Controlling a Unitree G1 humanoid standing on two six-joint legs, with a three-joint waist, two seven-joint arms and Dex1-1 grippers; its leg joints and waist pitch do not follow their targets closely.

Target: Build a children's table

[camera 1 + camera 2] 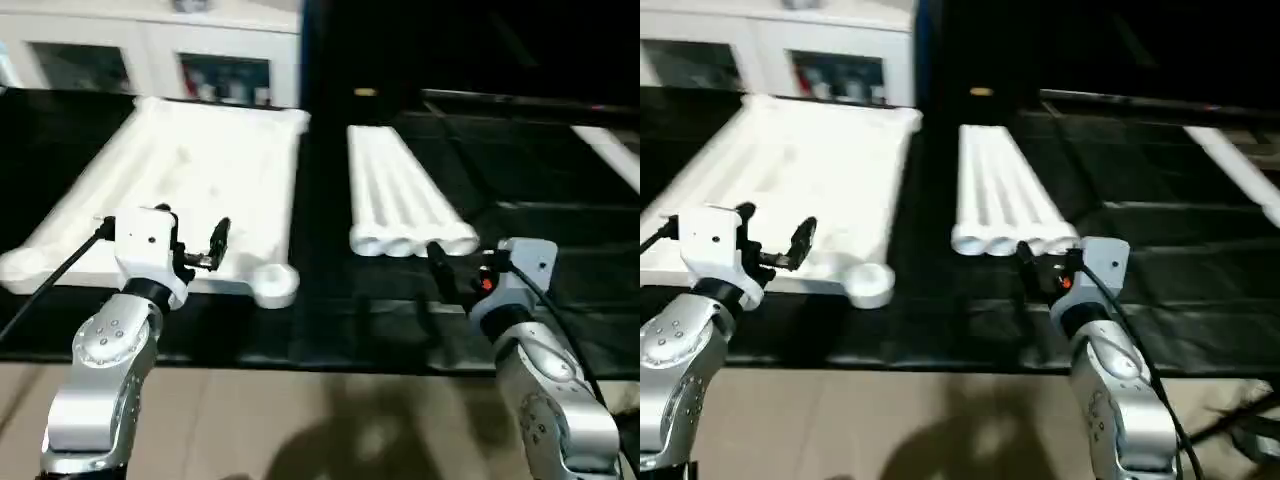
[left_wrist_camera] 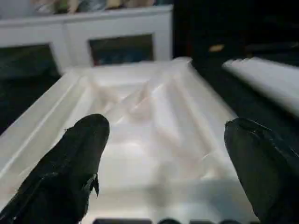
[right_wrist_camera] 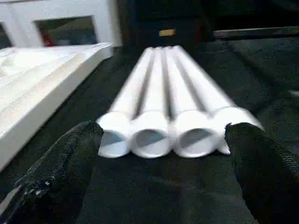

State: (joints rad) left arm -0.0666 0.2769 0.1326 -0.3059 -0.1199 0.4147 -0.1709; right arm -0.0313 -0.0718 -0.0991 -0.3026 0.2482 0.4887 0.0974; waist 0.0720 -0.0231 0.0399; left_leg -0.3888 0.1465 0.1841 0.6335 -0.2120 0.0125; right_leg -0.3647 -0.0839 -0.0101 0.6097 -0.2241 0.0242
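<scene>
The white table top (image 1: 190, 170) lies upside down on the left of the black surface, its ribbed underside (image 2: 140, 112) facing up and a round corner socket (image 1: 275, 283) at its near right corner. The white tubular legs (image 1: 400, 195) lie side by side to its right, open ends (image 3: 149, 137) toward me. My left gripper (image 1: 192, 230) hovers open over the top's near edge, with nothing between its fingers (image 2: 74, 163). My right gripper (image 1: 458, 268) stands open just short of the leg ends, fingers (image 3: 70, 158) spread narrower than the bundle.
A white glass-door cabinet (image 1: 150, 55) stands behind the table top. The black work surface (image 1: 520, 200) stretches to the right, where a white strip (image 1: 610, 150) lies at the far edge. Beige floor (image 1: 300, 420) shows below the surface's front edge.
</scene>
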